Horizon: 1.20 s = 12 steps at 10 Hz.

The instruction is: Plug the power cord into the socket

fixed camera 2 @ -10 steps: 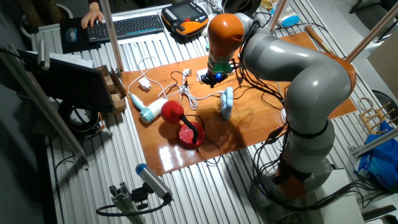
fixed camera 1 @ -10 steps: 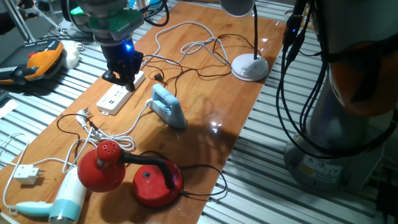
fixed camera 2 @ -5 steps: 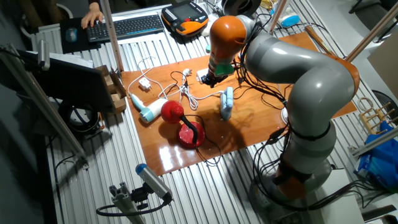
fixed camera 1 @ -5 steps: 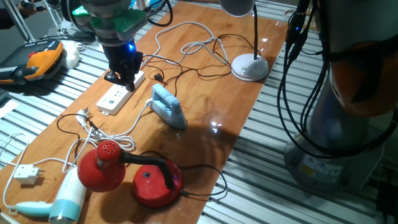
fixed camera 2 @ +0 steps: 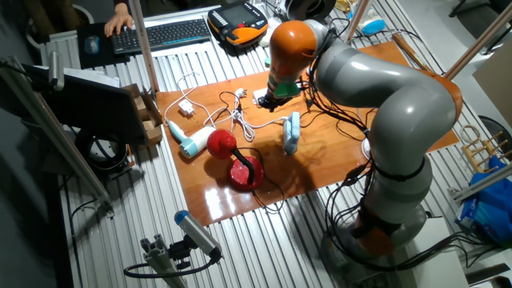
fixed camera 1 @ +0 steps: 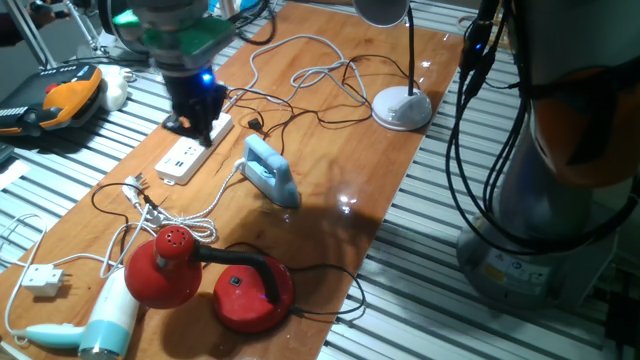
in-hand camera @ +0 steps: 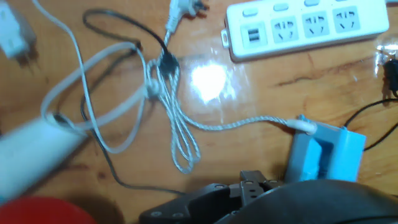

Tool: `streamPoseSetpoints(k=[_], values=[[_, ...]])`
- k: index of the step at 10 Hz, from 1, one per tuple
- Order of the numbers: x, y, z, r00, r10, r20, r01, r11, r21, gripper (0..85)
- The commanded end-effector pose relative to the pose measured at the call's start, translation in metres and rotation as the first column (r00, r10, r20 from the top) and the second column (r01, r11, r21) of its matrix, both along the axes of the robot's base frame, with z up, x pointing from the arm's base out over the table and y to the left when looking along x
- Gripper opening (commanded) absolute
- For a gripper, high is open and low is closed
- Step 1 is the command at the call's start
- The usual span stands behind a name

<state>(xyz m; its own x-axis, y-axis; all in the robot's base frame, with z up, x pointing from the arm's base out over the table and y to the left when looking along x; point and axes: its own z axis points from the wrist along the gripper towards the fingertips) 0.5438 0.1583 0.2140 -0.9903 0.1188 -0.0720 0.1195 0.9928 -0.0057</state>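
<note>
The socket is a long white power strip on the wooden table, left of the blue iron. My gripper hangs high above the table, beside the strip; its dark fingers hide whether they are open. It shows in the other fixed view too. The power cord is a thin black cable whose small black plug lies on the table just right of the strip. In the hand view the strip lies at the top right, and a black piece at the right edge may be the plug.
A white-grey braided cord runs from the iron across the table. A red lamp and a hair dryer lie at the near end. A white lamp base stands at the far right. An orange pendant lies off the table.
My gripper has hardly moved. Nothing on the table has moved.
</note>
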Motion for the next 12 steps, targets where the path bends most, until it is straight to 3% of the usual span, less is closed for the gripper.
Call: streamPoseSetpoints(k=[1,6,12], values=[[0.0048,0.007,-0.003,1.000,-0.010,0.002,0.010,1.000,-0.003,0.0],[0.0184,0.019,-0.027,0.998,-0.054,0.021,0.054,0.998,0.023,0.0],[0.0249,0.032,-0.030,0.993,-0.118,0.010,0.118,0.993,0.015,0.0]])
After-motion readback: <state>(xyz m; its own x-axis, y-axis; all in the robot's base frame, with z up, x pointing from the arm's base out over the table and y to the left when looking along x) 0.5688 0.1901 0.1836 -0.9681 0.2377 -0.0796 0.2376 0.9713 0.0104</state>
